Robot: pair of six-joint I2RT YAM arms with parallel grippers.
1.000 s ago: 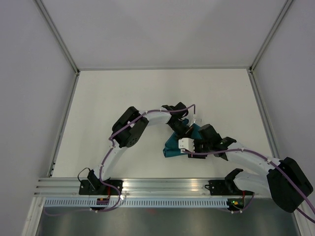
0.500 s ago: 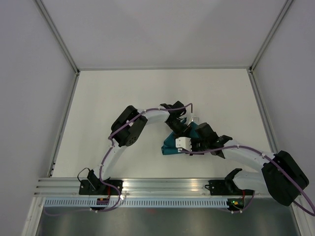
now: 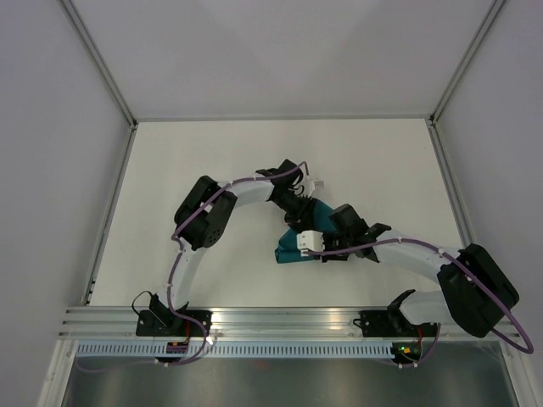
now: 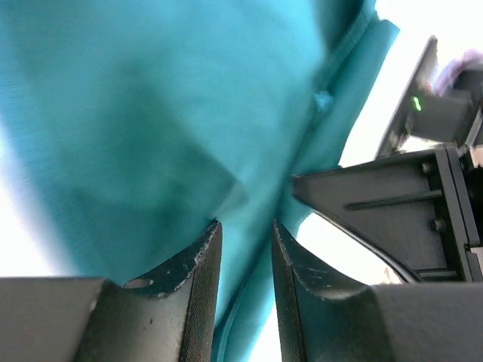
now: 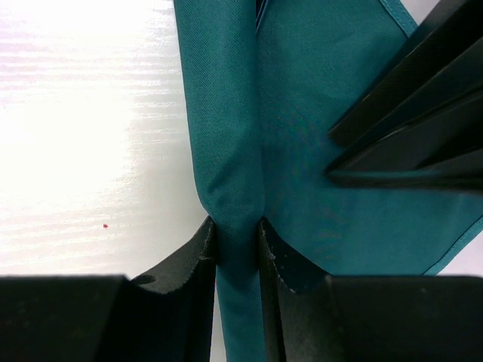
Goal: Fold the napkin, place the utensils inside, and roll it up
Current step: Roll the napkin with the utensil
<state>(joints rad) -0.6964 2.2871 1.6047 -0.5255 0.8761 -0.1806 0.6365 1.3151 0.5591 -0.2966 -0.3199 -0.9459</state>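
We see the teal blue-green soft cloth napkin (image 3: 284,252) gathered into a narrow, bunched shape near the middle of the white table (image 3: 212,161), slightly toward the right arm's side, with both arms reaching in and meeting over it. From above, the left gripper (image 3: 301,214) comes in at the far end of the bundle and the right gripper (image 3: 297,248) at the near end, the two very close to one another. In the left wrist view the napkin (image 4: 151,113) fills most of the picture, slightly blurred, and a fold of it runs down into the narrow gap of the left gripper (image 4: 245,241), whose dark fingers (image 4: 198,279) stand partly open, not clenched on the cloth. Part of the other arm's black body, with a small green light (image 4: 415,104), shows to the right. In the right wrist view the right gripper (image 5: 238,234) pinches a long rolled ridge of the napkin (image 5: 226,136) between its fingers (image 5: 202,260), which press against the cloth on both sides. A flatter, hemmed layer of cloth spreads to the right of that ridge, and bare tabletop shows to its left. We cannot tell whether the bundle rests on the table or hangs just above it.
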